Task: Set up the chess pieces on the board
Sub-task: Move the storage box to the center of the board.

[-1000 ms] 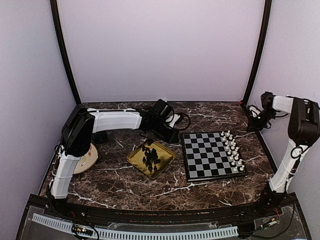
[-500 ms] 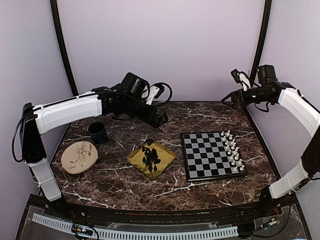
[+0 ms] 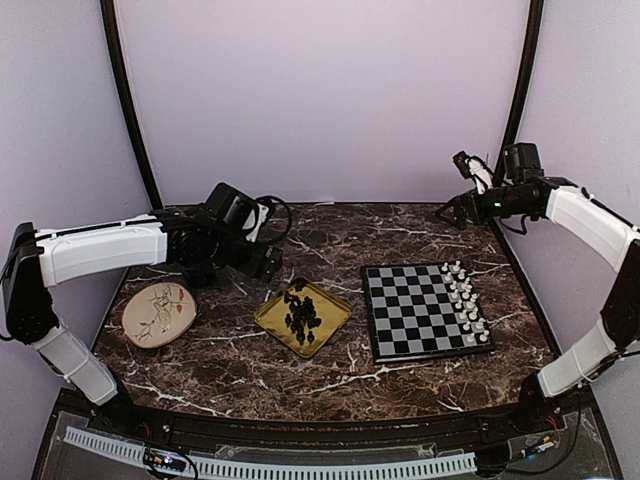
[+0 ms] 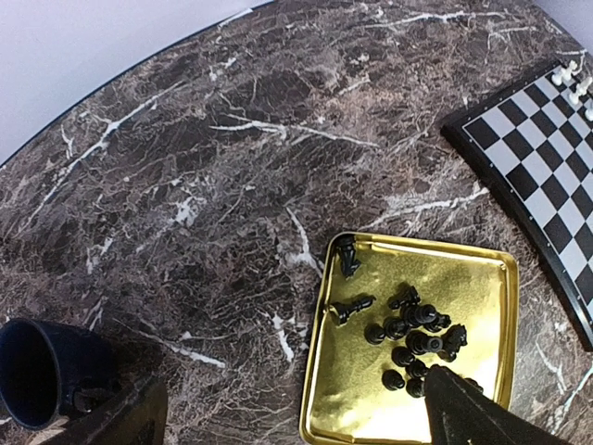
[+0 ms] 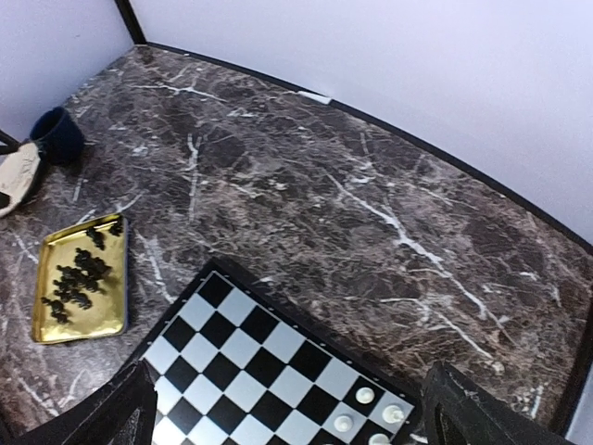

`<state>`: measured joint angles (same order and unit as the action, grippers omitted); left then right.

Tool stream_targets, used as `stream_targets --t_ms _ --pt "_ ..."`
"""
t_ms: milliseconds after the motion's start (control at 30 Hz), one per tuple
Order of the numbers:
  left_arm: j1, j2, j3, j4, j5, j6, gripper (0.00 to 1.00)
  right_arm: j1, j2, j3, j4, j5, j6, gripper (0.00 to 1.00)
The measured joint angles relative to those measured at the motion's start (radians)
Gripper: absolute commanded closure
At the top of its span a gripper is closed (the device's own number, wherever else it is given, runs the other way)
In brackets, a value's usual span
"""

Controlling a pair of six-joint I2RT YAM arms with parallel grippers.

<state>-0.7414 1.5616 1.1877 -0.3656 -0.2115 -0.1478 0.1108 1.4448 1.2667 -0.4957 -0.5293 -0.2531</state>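
The board (image 3: 415, 312) lies right of centre, with white chess pieces (image 3: 465, 300) lined along its right side. Black chess pieces (image 3: 302, 312) lie heaped in a gold tray (image 3: 275, 320) to its left. My left gripper (image 3: 268, 264) hangs open above the table just behind the tray's left corner. In its wrist view the black pieces (image 4: 412, 338) sit on the tray (image 4: 361, 399) below the widely parted fingers (image 4: 468, 413), nothing held. My right gripper (image 3: 447, 212) hovers open, high behind the board's back right corner; its view looks down on the board (image 5: 250, 362) and white pieces (image 5: 366, 408).
A round floral plate (image 3: 158, 312) rests at the left, under the left arm. A dark blue cup (image 4: 42, 371) stands on the marble left of the tray, and shows far off as the cup (image 5: 56, 134) in the right wrist view. Walls close the back and sides.
Both arms have unfolded from tucked poses. The left gripper swung up, then came down and left to behind the tray. The right gripper rose and now sits slightly lower, behind the board.
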Motion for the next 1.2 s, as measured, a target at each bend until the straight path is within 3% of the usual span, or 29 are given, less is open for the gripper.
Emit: stream_targets --t_ms 200,233,333,400,667,1000,1200 --pt "-0.002 -0.081 -0.049 -0.014 -0.14 -0.059 0.01 -0.008 -0.087 -0.123 0.122 0.221 -0.005 0.0" --pt "0.0 -0.078 -0.058 -0.035 -0.177 -0.084 0.09 -0.021 -0.105 -0.132 0.122 0.233 0.003 0.0" --pt "0.01 -0.034 -0.068 -0.075 -0.223 -0.133 0.49 -0.073 -0.132 -0.133 0.138 0.205 0.016 0.01" --pt "0.024 0.006 -0.074 -0.081 -0.196 -0.148 0.57 -0.099 -0.143 -0.144 0.151 0.177 0.018 0.05" --pt "0.063 0.147 -0.073 -0.087 0.023 -0.229 0.64 -0.142 -0.226 -0.377 0.22 -0.006 -0.022 0.21" --pt "0.063 0.243 -0.043 -0.099 0.149 -0.233 0.63 -0.149 -0.232 -0.409 0.246 -0.14 -0.053 0.23" --pt "0.063 0.288 -0.021 -0.116 0.147 -0.216 0.76 -0.149 -0.256 -0.43 0.253 -0.16 -0.07 0.24"
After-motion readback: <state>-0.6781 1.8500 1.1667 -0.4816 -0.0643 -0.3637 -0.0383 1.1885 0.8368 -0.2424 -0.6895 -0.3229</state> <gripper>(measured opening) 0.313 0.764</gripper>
